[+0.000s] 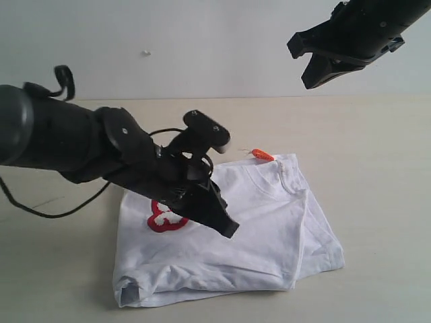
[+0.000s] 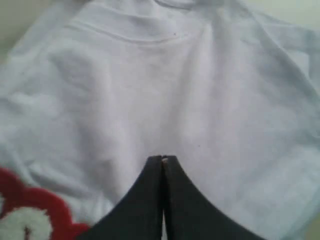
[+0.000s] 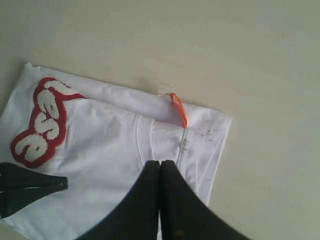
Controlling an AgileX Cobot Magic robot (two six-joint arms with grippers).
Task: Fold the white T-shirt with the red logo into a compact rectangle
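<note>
Left claw (image 1: 227, 227) is shut with nothing between its jaws, its tip low over the middle of the white T-shirt (image 1: 269, 235); whether it touches the cloth I cannot tell. Right claw (image 3: 160, 165) is likewise shut and empty, raised well above. The shirt lies on the pale counter (image 1: 384, 155), folded into a rough rectangle, the red logo (image 1: 165, 219) partly showing. It looks like thin, limp cotton: light and quick to sag and wrinkle, so probably best pinched at a layered corner or edge. The lettering is fuzzy and thicker, and the collar (image 3: 144, 135) is ribbed beside the orange neck tag (image 1: 262, 155).
</note>
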